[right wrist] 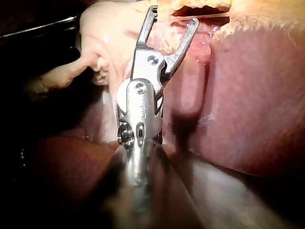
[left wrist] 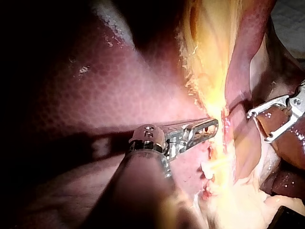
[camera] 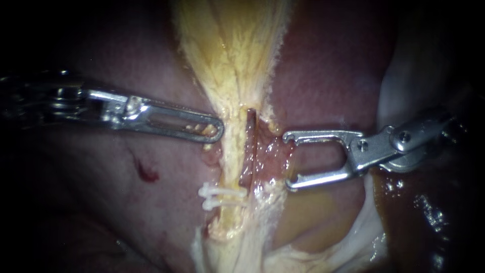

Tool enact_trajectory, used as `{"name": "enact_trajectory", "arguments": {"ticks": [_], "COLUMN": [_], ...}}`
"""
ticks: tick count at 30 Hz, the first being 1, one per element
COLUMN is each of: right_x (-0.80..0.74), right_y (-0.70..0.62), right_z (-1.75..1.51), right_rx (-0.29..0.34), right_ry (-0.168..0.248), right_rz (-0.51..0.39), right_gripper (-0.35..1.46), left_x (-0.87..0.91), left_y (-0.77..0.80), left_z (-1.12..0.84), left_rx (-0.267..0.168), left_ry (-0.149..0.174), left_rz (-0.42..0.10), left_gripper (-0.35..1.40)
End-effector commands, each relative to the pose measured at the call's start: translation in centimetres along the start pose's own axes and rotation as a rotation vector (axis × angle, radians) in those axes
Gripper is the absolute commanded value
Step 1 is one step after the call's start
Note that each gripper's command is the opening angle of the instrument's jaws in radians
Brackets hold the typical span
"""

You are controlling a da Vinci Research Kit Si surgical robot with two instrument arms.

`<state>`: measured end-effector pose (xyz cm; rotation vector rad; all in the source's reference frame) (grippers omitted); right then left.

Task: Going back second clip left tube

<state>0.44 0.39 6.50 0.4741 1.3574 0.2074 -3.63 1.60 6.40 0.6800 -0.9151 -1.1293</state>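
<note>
Right instrument (camera: 289,160), jaws spread and empty, facing the clipped left tube (camera: 231,162).
Liver (camera: 328,65) as backdrop. Yellow tissue band (camera: 232,45) narrowing into left tube, long axis crosswise to both shafts, near and ahead of right jaws, a reddish strand between. Left instrument (camera: 217,131), jaws closed flat together, tip touching tube on the side away from right jaws; nothing seen gripped. Two white clips (camera: 222,196) across tube, beyond right jaws' lower tip, apart from both instruments. Straight pull-back along right shaft judged clear of tube and clips.

Dark liver (camera: 323,76) — small red spot (camera: 148,174)
</note>
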Motion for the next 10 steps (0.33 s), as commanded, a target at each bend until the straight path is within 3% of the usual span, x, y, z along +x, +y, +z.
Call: {"name": "enact_trajectory", "arguments": {"ticks": [1, 10], "right_x": [0.0, 0.01], "right_y": [0.0, -0.01], "right_z": [0.0, 0.0], "right_rx": [0.0, 0.0], "right_ry": [0.0, 0.0], "right_rz": [0.0, 0.0], "right_gripper": [0.5, 0.5], "left_x": [0.0, 0.0], "left_y": [0.0, 0.0], "left_z": [0.0, -0.02], "left_rx": [-0.001, 0.0], "left_ry": [0.0, 0.001], "left_rz": [0.0, -0.001], "left_gripper": [-0.35, -0.35]}}
